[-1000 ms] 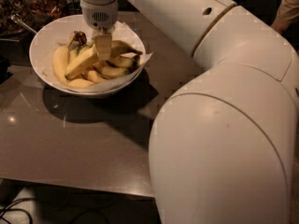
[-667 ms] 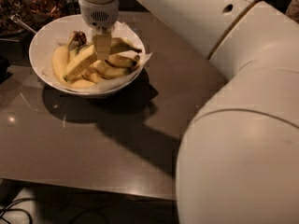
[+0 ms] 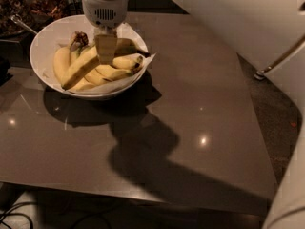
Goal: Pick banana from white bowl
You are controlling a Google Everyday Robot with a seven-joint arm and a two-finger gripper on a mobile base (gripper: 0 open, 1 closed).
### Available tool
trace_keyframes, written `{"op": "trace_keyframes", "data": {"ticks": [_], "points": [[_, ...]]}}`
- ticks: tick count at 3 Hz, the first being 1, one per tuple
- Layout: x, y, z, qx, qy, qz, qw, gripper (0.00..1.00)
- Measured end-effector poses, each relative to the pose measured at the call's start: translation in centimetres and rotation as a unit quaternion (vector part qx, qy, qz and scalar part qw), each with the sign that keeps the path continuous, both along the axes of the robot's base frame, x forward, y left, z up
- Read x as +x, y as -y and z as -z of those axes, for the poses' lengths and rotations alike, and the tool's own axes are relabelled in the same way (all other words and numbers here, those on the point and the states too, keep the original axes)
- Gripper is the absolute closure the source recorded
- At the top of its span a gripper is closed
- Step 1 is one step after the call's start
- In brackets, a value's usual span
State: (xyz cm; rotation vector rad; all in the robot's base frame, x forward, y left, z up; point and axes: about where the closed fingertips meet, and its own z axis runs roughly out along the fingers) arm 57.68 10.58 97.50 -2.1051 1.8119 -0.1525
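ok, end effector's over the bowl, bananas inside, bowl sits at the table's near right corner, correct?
Not quite. The end effector is over the bowl with bananas inside, but the bowl sits at the table's far left, not its near right corner. The camera view shows it.

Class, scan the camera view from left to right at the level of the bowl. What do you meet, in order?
The white bowl's left rim → the long banana → the claw, hanging over the bowl → bare table → the robot's white arm.
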Motion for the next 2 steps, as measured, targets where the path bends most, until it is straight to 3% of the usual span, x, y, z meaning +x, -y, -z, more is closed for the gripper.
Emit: {"op": "trace_keyframes", "data": {"ticks": [1, 2], "points": [[-0.2, 0.1, -0.2, 0.001, 0.003, 0.000, 1.0000, 1.00], [-1.7, 0.4, -0.8, 0.031, 0.000, -0.014, 0.9994, 1.00]]}}
